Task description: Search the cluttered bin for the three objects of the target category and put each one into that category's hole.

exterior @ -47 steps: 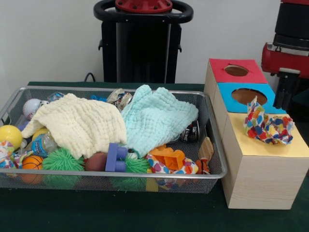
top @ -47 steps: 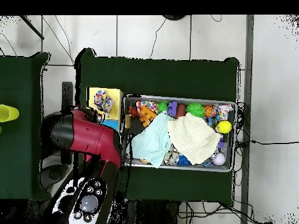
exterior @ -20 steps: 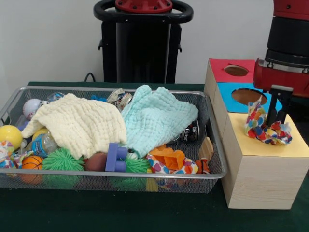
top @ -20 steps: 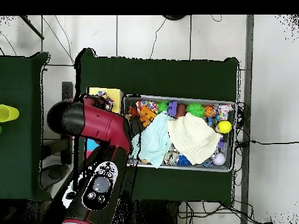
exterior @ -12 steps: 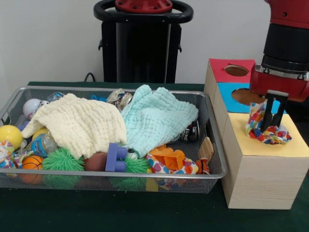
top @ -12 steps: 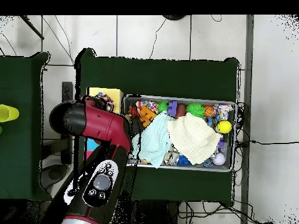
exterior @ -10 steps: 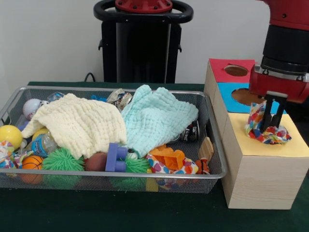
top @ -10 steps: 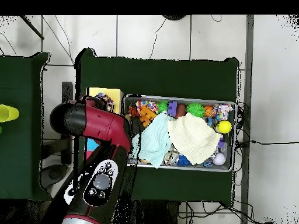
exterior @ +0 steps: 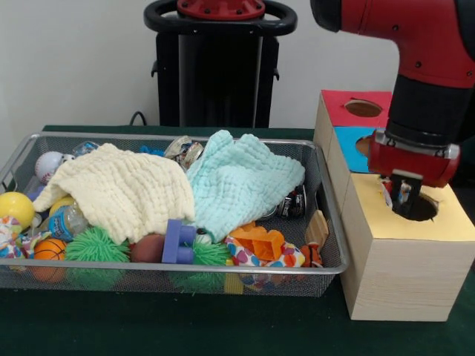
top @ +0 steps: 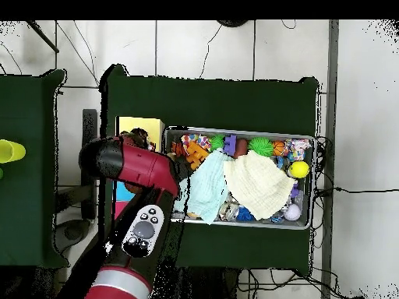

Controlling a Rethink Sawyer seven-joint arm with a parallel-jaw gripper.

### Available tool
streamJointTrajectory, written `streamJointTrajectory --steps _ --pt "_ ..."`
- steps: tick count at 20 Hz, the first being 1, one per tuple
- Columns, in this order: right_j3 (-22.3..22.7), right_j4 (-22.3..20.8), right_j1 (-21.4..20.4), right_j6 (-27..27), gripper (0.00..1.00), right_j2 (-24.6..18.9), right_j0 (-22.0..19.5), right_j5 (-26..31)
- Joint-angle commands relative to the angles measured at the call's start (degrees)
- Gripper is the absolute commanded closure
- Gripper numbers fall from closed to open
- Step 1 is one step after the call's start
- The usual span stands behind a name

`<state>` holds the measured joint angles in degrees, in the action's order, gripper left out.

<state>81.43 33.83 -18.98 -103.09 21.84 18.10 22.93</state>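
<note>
We see the table (exterior: 148,326) w/ dark green cover. Directly on it: the bin (exterior: 185,268), a wire mesh basket, on the left in front view, & a pale wooden box (exterior: 401,278) just beside it on the right. Overhead view shows the same pair side by side, box (top: 140,124) left of bin (top: 312,183).

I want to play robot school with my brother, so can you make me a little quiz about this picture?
1. True or false: the gripper is at the red-topped hole.
2. Which cloth lies right next to the cream cloth in the bin? A mint-green, B black, C purple.
3. Fill in: the paper round the hole at the gripper is ___.
Key: 1 false; 2 A, the mint-green cloth; 3 yellow.
</note>
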Motion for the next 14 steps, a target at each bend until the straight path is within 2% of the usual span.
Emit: streamJointTrajectory --steps 1,7,9,14 --pt "3.54 1.68 6.69 -12.59 1.0 -10.04 -3.81 -1.88" --pt "3.52 2.02 7.25 -12.84 1.0 -10.41 -3.78 -1.79" --pt "4.01 1.77 6.18 -12.7 1.0 -9.98 -3.47 -1.54" --pt "6.84 0.88 -0.09 -10.09 1.0 -10.6 -4.26 0.72"
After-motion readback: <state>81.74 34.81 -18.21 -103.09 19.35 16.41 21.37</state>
